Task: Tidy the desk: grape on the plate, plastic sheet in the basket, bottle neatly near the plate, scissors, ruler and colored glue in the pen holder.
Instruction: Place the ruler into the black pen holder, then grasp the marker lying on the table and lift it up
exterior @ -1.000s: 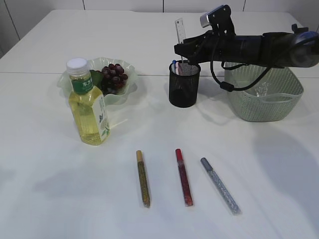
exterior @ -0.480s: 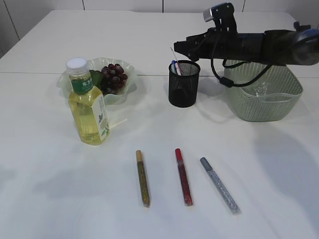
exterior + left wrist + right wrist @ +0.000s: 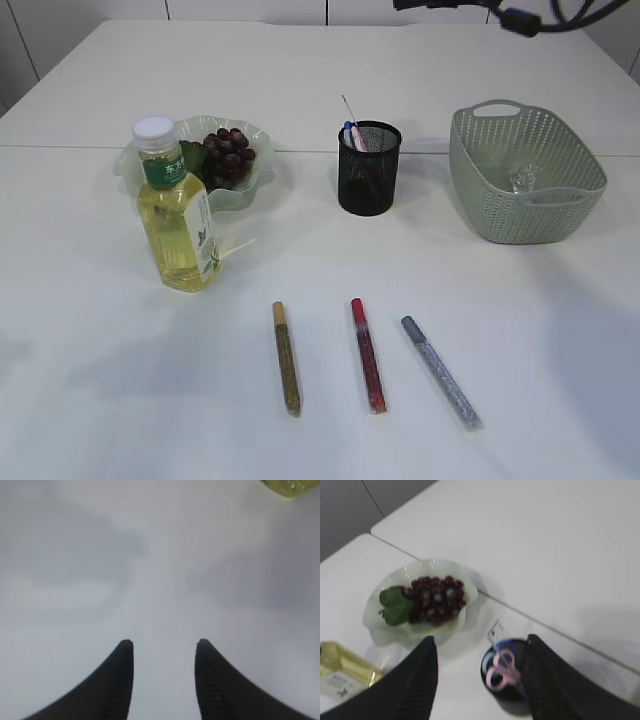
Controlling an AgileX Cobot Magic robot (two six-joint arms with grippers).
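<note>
White worktop (image 3: 330,60), and the right arm sits high above the rear edge, only a dark sliver of it showing at the top of the exterior view. Right gripper (image 3: 480,650) looks down w/ jaws spread wide and nothing between them; below it the pen holder (image 3: 506,677) shows pink-handled scissors (image 3: 500,672) and the ruler (image 3: 496,630) poking out. Left gripper (image 3: 164,647) hangs over bare tabletop near the front-left part, jaws partly apart, empty, a bit of yellow bottle (image 3: 285,486) in the top right corner of its view. Grapes (image 3: 228,155) w/ a green leaf sit on the pale green plate (image 3: 258,185) toward the rear-left; the bottle, white cap, upright, stands just in front of the plate, touching or nearly so, can't tell which. Black mesh pen holder is mid-rear, upright. Green basket (image 3: 478,190) toward the rear-right edge holds the crumpled clear plastic sheet (image 3: 522,180). Near the front edge, three glue pens lie side by side but apart: gold glue pen (image 3: 287,358), red glue pen (image 3: 367,355), silver glue pen (image 3: 441,372), the silver one slanted most.
</note>
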